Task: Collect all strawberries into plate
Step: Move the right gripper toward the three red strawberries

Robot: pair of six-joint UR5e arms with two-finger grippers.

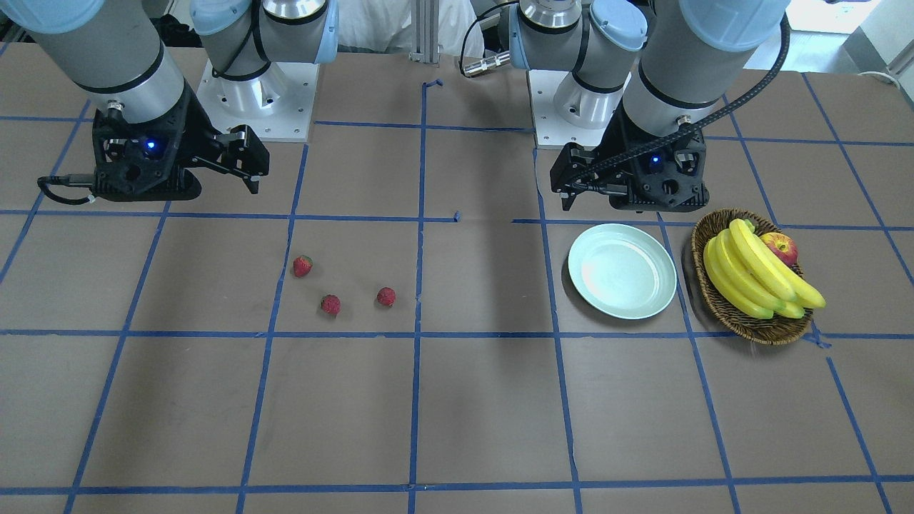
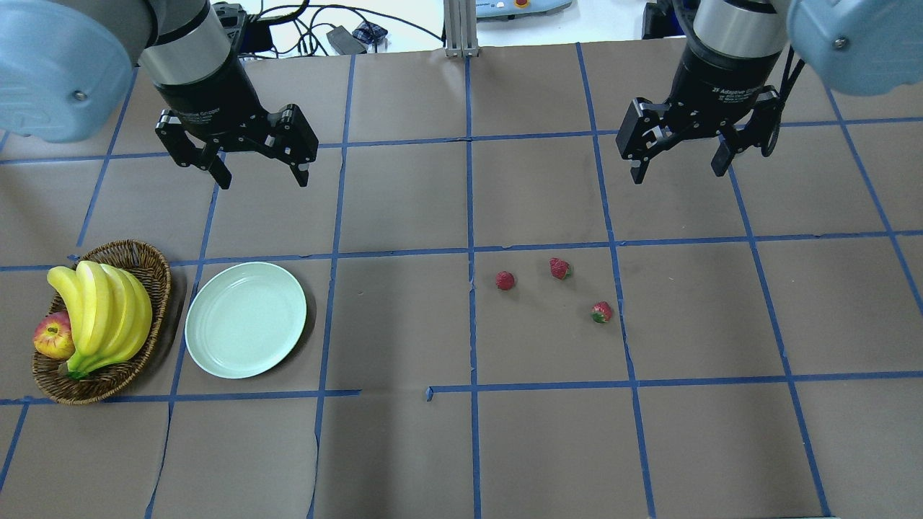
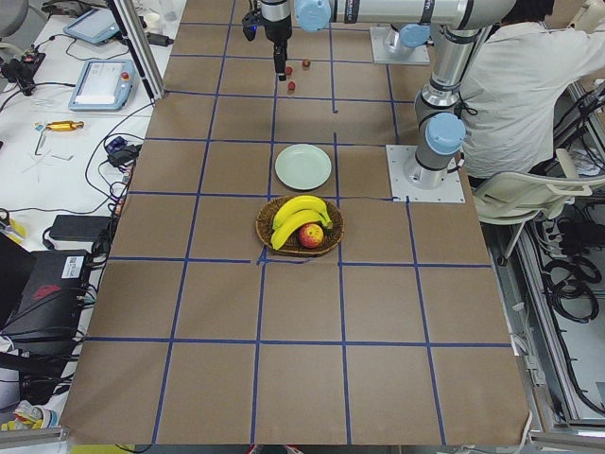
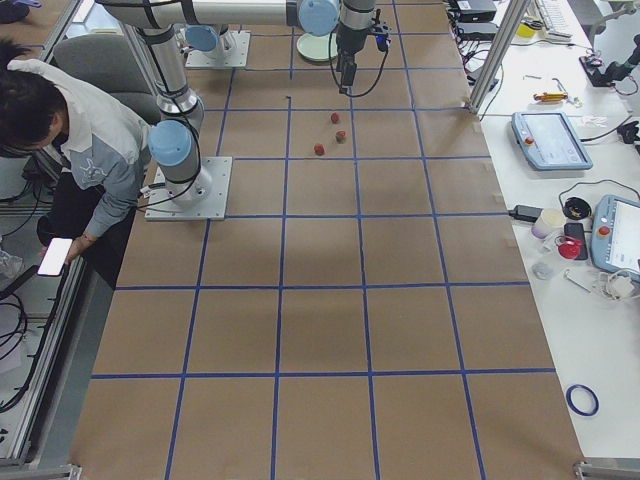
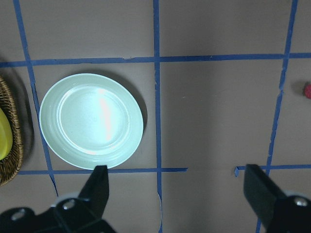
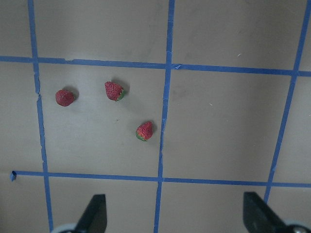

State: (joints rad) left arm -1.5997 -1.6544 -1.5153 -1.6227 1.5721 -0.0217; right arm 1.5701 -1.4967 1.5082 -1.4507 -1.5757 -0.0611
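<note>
Overhead, left gripper: the left gripper (image 2: 264,179) hangs over the table (image 2: 404,202) on the far side of the plate (image 2: 245,319), its fingers spread wide with nothing between them.
Overhead, right gripper: the right gripper (image 2: 678,173) hangs over bare table beyond the berries, also spread wide and holding nothing.
Overhead, berries: the left strawberry (image 2: 505,280), middle strawberry (image 2: 559,269) and right strawberry (image 2: 601,312) lie loose on the table in one square of the blue tape grid (image 2: 469,194), near one another but apart.
Overhead, plate: it lies flat with no berry on it, well apart from all three.
Overhead, basket: the wicker basket (image 2: 155,274) stands just beside the plate and holds bananas (image 2: 108,310) and an apple (image 2: 52,337).
Front-facing: the sides are mirrored. All three berries lie left of centre, and the plate and basket are on the right. Both grippers are clear of the table.
Exterior left: basket, plate and berries follow one another along the table, with the berries farthest away. An operator (image 3: 520,85) sits at the right edge. The grippers are too small to judge here.
Exterior right: the three berries lie nearer the camera than the plate, which is at the far end and partly hidden. The grippers' state cannot be told here.
Left wrist: the plate lies left of centre and the basket's rim is at the left edge. A red sliver of one berry shows at the right edge. Two black fingers stand far apart at the bottom.
Right wrist: all three berries lie within one taped square, left of a tape line. The fingers stand wide apart at the bottom corners.
</note>
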